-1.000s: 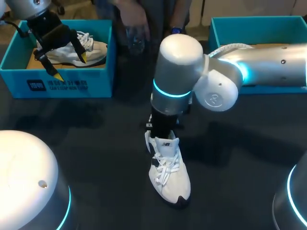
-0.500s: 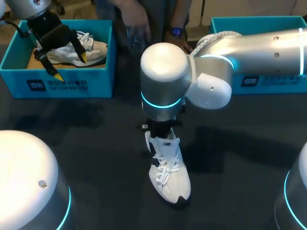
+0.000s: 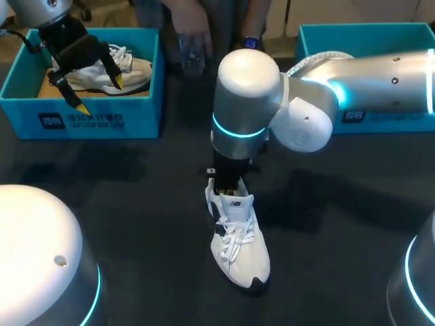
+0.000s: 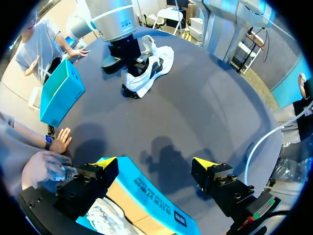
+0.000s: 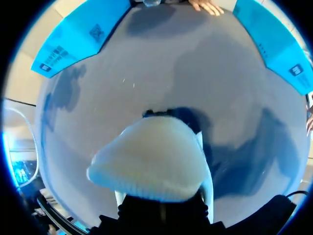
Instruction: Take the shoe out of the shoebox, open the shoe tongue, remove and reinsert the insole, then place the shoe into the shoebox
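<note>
"Starting at the left, what is shown?"

"A left shoebox point(image 3: 81, 122), bright blue, is seen at the table's far corner, with a second white shoe point(image 3: 132, 68) lying inside it. The left gripper point(image 3: 100, 95) hangs over that box with its yellow-tipped fingers spread apart and nothing held between them. The same is seen in the left wrist view, where the box's edge lies under the open gap."

"And the shoe to be handled?"

"The white shoe point(image 3: 239, 238) stands on its sole on the dark table point(image 3: 136, 204) near the middle, well apart from both boxes, toe toward the robot. The right gripper point(image 3: 228, 182), brought in from the right, is set at the shoe's opening. Whether it is closed on anything cannot be told. It is hidden under the wrist, and in the right wrist view only a pale rounded shape point(image 5: 151, 161) is seen just ahead of it — tongue or insole, which cannot be told. At the far right a right shoebox point(image 3: 367, 32), also blue, is seen."

"How is this step best done?"

"Work at the tongue or insole is judged to be in hand. The shoe is not steadied by the other arm, so any pull is best kept slow and in line with the shoe's length — otherwise it may be tipped or dragged."
</note>
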